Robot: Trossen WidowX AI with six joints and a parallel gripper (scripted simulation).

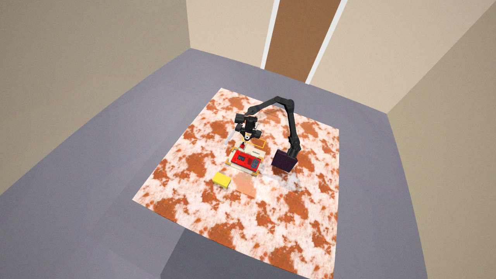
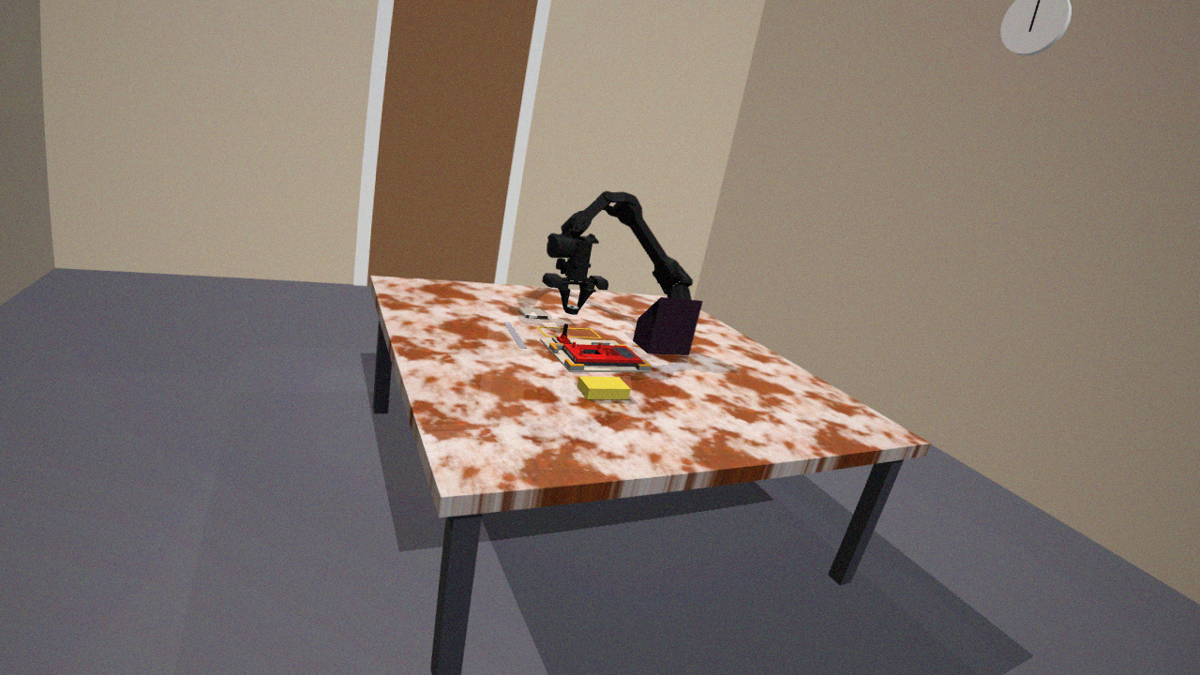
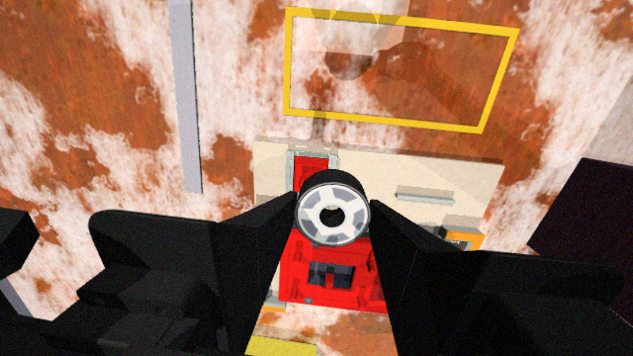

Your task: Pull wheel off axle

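Observation:
My gripper point(image 1: 247, 136) point(image 2: 572, 307) is shut on the wheel, a black tyre with a white spoked hub. The wheel point(image 3: 332, 176) is held level between both fingertips, raised clear above the axle. The black upright axle point(image 1: 243, 143) point(image 2: 565, 328) stands bare on its small red base point(image 1: 242, 146) point(image 3: 311, 165), below and slightly to the near side of the wheel in the top view. The marked area, a yellow outline point(image 1: 265, 143) point(image 3: 288, 64), lies on the table beyond the cream board. In the wrist view the wheel hides the axle.
The cream board point(image 3: 376, 173) carries a red block point(image 1: 246, 160) point(image 2: 607, 355) with orange corner pieces. A yellow block point(image 1: 221, 179) point(image 2: 603, 386) lies in front. A grey strip point(image 3: 185, 99) lies left of the outline. The dark arm base point(image 1: 284, 160) point(image 2: 668, 326) stands right.

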